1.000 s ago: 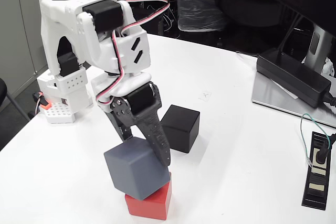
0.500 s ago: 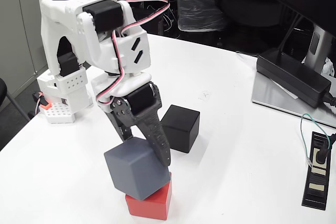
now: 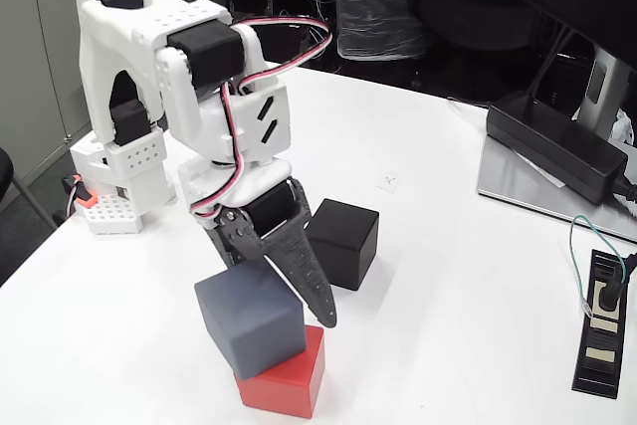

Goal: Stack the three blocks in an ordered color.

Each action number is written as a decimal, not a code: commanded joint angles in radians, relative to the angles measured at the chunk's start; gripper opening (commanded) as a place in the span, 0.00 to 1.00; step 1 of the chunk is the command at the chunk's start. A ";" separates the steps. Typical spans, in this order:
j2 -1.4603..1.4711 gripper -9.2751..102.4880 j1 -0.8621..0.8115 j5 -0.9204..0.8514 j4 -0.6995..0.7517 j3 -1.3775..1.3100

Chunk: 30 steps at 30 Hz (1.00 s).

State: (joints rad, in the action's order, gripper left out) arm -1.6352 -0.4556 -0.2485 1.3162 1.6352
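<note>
Blue-grey block [image 3: 249,318] sits between parted fingers [image 3: 317,301].

Two cubes sit on the table: one red cube [image 3: 289,383] with one blue-grey cube [image 3: 249,318] on top, and one black cube [image 3: 343,242]. There is one robot arm [image 3: 189,97] and one long power brick [image 3: 555,143].

arm [image 3: 199,97]: folded forward, wrist pitched down | gripper [image 3: 289,291]: pointing down, jaws spread apart, gripping nothing
</note>
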 commanded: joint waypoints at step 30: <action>-0.021 0.43 0.106 -0.008 0.008 -0.021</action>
State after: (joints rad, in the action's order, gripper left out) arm -1.6352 -0.3712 -0.2485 1.3177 1.6352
